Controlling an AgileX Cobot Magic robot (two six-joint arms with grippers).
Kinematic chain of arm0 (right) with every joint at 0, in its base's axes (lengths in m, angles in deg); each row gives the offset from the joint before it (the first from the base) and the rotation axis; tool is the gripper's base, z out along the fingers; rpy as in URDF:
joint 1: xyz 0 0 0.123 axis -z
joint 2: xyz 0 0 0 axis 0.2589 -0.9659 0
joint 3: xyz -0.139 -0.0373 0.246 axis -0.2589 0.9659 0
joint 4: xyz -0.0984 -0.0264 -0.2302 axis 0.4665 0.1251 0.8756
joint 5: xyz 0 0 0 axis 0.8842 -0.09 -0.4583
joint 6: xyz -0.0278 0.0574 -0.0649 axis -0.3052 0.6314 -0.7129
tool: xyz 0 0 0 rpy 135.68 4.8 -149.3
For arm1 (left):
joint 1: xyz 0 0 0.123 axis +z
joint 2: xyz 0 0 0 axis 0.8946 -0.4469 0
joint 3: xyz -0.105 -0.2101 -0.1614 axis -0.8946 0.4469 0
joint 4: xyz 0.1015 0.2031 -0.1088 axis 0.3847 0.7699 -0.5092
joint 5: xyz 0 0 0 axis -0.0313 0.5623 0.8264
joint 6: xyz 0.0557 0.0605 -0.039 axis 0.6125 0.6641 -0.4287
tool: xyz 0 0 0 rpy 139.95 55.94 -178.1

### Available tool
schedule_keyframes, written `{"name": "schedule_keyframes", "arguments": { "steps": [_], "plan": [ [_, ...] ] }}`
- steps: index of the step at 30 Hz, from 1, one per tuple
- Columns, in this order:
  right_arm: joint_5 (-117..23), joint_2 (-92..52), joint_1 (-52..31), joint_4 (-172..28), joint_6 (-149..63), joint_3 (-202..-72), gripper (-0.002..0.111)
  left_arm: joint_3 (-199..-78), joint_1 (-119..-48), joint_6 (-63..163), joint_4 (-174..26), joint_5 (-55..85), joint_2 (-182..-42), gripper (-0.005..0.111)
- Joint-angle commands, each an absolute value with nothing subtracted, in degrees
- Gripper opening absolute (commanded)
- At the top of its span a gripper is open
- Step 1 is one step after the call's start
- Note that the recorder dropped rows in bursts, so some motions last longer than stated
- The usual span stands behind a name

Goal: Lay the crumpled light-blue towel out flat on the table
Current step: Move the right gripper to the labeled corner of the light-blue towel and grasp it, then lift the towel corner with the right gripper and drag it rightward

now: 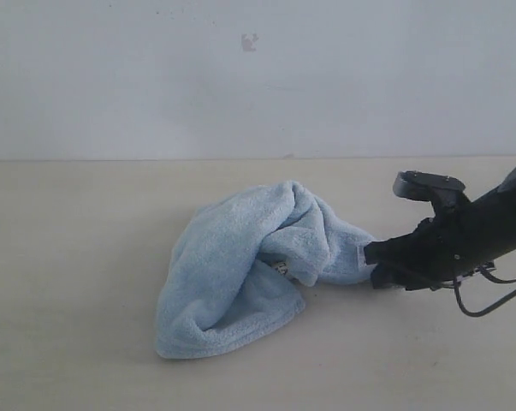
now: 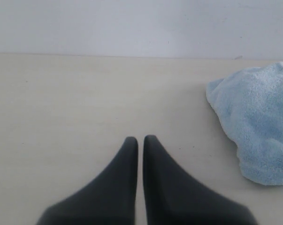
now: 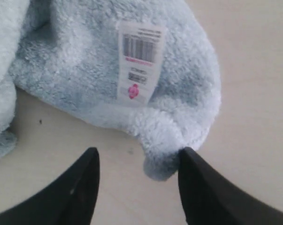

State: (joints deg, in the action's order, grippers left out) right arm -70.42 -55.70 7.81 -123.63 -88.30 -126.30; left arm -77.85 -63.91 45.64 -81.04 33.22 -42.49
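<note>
The light-blue towel [image 1: 240, 265] lies crumpled in a heap in the middle of the pale-beige table [image 1: 69, 257]. My right gripper [image 1: 369, 264] is at the towel's right end, low over the table. In the right wrist view it [image 3: 139, 157] stands open, and a towel corner [image 3: 162, 157] with a white tag [image 3: 139, 61] lies between its fingers, touching one fingertip [image 3: 188, 157]. My left gripper [image 2: 140, 140] is shut with nothing in it, hovering over bare table. The towel [image 2: 258, 122] shows off to one side in that view. The left arm is out of the exterior view.
A whitish-grey wall [image 1: 258, 77] rises behind the table's far edge. Bare table surface lies all round the towel. The right arm's black body and cables [image 1: 489, 257] reach in from the right edge.
</note>
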Motion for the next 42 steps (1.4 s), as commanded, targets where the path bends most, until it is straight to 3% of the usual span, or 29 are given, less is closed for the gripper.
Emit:
{"name": "schedule_keyframes", "arguments": {
  "steps": [1,2,3,4,6,20,35,42],
  "plan": [
    [-69.1,-56.1,6.4,-123.9,-88.4,-127.0,0.049,-77.9,-64.1,45.8,-81.3,32.7,-42.3,0.004],
    [-69.1,-56.1,6.4,-123.9,-87.6,-127.0,0.047,-77.9,-64.1,45.8,-81.3,32.7,-42.3,0.004],
    [-68.9,-56.1,6.4,-123.9,-86.4,-127.0,0.036,-77.9,-64.1,45.8,-81.3,32.7,-42.3,0.004],
    [-68.7,-56.1,6.4,-123.9,-85.1,-127.0,0.017,-77.9,-64.1,45.8,-81.3,32.7,-42.3,0.004],
    [-68.7,-56.1,6.4,-123.9,-85.1,-127.0,0.000,-77.9,-64.1,45.8,-81.3,32.7,-42.3,0.004],
    [-69.5,-50.4,6.4,-122.0,-85.5,-127.0,0.000,-77.9,-64.1,45.8,-81.3,32.7,-42.3,0.004],
    [-71.5,-19.6,6.3,-119.7,-85.0,-126.7,0.000,-77.9,-64.1,45.8,-81.3,32.7,-42.3,0.004],
    [-67.4,-10.5,6.4,-99.4,-73.7,-126.7,0.000,-77.9,-64.1,45.7,-83.6,29.9,-42.3,0.004]
  ]
}}
